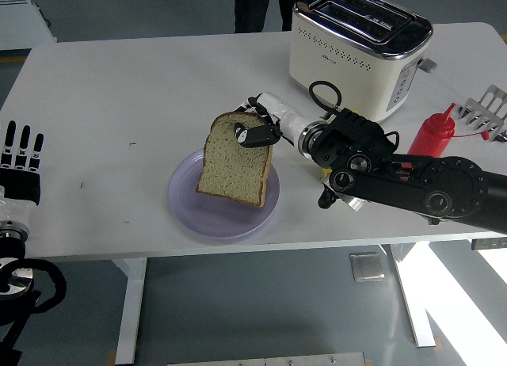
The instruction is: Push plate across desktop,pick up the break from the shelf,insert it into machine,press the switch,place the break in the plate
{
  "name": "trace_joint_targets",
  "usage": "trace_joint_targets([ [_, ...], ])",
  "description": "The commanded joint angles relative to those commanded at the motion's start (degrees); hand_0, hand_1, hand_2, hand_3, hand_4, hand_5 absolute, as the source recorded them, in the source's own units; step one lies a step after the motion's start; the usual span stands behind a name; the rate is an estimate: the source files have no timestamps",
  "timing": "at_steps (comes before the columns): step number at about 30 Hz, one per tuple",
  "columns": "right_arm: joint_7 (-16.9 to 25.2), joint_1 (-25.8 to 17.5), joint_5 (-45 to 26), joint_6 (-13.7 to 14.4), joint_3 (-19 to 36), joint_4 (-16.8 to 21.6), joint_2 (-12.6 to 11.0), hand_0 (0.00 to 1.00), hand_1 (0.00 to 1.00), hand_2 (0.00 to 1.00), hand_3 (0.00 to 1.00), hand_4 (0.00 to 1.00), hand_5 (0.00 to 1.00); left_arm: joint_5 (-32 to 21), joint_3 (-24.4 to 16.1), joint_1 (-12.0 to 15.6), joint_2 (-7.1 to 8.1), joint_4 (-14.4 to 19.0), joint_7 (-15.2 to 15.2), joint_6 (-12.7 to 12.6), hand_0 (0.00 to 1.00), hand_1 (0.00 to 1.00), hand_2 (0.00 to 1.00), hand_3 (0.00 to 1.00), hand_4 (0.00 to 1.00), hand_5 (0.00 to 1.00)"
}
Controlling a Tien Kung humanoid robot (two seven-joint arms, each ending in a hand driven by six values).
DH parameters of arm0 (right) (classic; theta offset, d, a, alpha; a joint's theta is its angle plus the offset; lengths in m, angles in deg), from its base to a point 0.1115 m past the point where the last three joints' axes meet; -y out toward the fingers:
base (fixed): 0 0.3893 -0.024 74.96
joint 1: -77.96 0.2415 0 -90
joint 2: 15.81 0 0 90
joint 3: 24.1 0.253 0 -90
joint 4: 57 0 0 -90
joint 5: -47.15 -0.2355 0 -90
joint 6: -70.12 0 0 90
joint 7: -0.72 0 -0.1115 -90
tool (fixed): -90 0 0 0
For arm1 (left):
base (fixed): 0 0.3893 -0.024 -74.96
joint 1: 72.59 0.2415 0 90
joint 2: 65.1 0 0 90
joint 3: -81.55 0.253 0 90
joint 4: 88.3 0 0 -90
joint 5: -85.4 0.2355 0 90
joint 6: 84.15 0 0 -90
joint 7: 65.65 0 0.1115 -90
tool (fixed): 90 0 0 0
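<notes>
A slice of brown bread hangs upright over the lilac plate, its lower edge at or just above the plate's surface. My right hand is shut on the slice's top edge, thumb on the near face. The right arm reaches in from the right, hiding the yellow bottle. The cream toaster stands at the back right with both slots empty. My left hand rests at the left edge, fingers straight and holding nothing.
A red squeeze bottle stands right of the toaster, with a metal rack at the right edge beyond it. A person in dark clothes stands at the table's far side.
</notes>
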Motion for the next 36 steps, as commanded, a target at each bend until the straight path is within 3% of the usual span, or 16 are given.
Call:
trace_joint_targets([
  [1,-0.04,-0.04,0.01,0.05,-0.10,0.21,0.04,0.361,0.310,0.383,0.532,0.114,0.002,0.00,0.01,-0.01,0.00,-0.01,0.00,0.00,0.753,0.688,0.646,0.629,0.675,0.936],
  [2,-0.06,-0.07,0.02,0.08,-0.22,0.41,0.09,0.361,0.436,0.499,0.535,0.100,0.002,-0.01,0.01,-0.02,0.00,-0.03,0.00,-0.01,0.753,0.687,0.646,0.628,0.675,0.937],
  [13,0.95,-0.32,-0.45,0.30,-2.74,-0.60,1.45,0.374,0.463,0.523,0.550,0.070,0.002,-0.08,0.18,-0.06,0.01,-0.15,0.03,-0.04,0.752,0.687,0.646,0.628,0.673,0.935],
  [14,1.08,-0.35,-0.48,0.29,-2.91,-0.74,1.58,0.405,0.511,0.535,0.542,0.002,0.002,-0.08,0.19,-0.05,0.00,-0.17,0.03,-0.04,0.752,0.686,0.645,0.630,0.673,0.936],
  [25,1.83,-0.27,-1.29,-0.15,-3.97,-2.58,2.54,0.417,0.575,0.594,0.574,0.002,0.002,-0.13,0.40,0.08,-0.02,-0.28,0.07,-0.04,0.750,0.686,0.645,0.629,0.674,0.938],
  [26,1.88,-0.31,-1.31,-0.31,-4.05,-2.73,2.62,0.483,0.660,0.719,0.660,0.107,0.002,-0.13,0.40,0.10,-0.02,-0.30,0.08,-0.04,0.749,0.684,0.644,0.630,0.673,0.938],
  [31,2.52,-0.41,-1.28,-2.00,-4.35,-3.19,2.95,0.483,0.660,0.719,0.660,0.107,0.002,-0.11,0.36,0.20,-0.03,-0.36,0.11,-0.06,0.749,0.684,0.644,0.630,0.673,0.938],
  [32,2.65,-0.40,-1.24,-2.32,-4.39,-3.24,2.99,0.634,0.732,0.782,0.775,0.244,0.035,-0.11,0.35,0.21,-0.03,-0.36,0.11,-0.07,0.748,0.683,0.643,0.630,0.676,0.943],
  [36,3.18,-0.38,-0.99,-3.85,-4.53,-3.41,3.07,0.634,0.732,0.782,0.775,0.244,0.035,-0.08,0.25,0.26,-0.02,-0.35,0.13,-0.08,0.748,0.683,0.643,0.630,0.676,0.943],
])
